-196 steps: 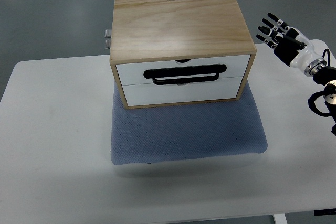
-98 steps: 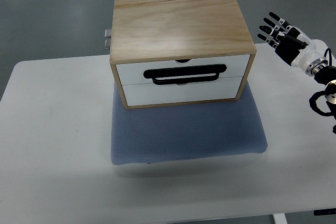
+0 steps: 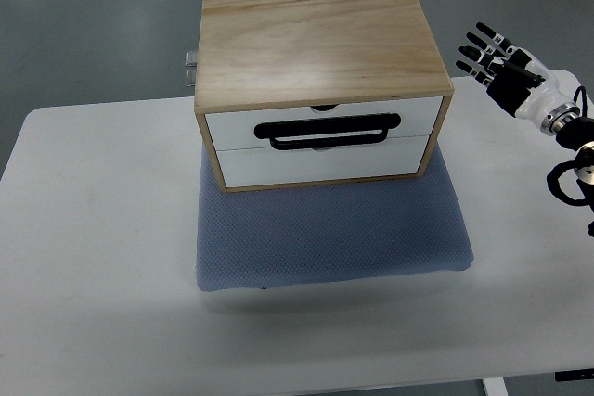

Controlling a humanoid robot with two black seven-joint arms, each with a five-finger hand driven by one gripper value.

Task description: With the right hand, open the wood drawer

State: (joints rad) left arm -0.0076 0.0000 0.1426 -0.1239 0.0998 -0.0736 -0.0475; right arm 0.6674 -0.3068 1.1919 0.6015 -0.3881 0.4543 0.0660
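Grey floor surrounds the white table (image 3: 102, 257), where we see the shut wood drawer (image 3: 320, 132) on a blue mat (image 3: 329, 238); the right hand (image 3: 497, 62) hovers beside it, fingers spread, holding nothing.

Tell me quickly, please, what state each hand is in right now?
Right hand: open, fingers spread, holding nothing, beside the wood drawer box.
Left hand: not in view.

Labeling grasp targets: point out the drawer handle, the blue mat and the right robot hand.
drawer handle (image 3: 329, 131), top view, middle of the black bar
blue mat (image 3: 334, 229), top view, bare part in front of the box
right robot hand (image 3: 497, 60), top view, back of the hand, fingers spread
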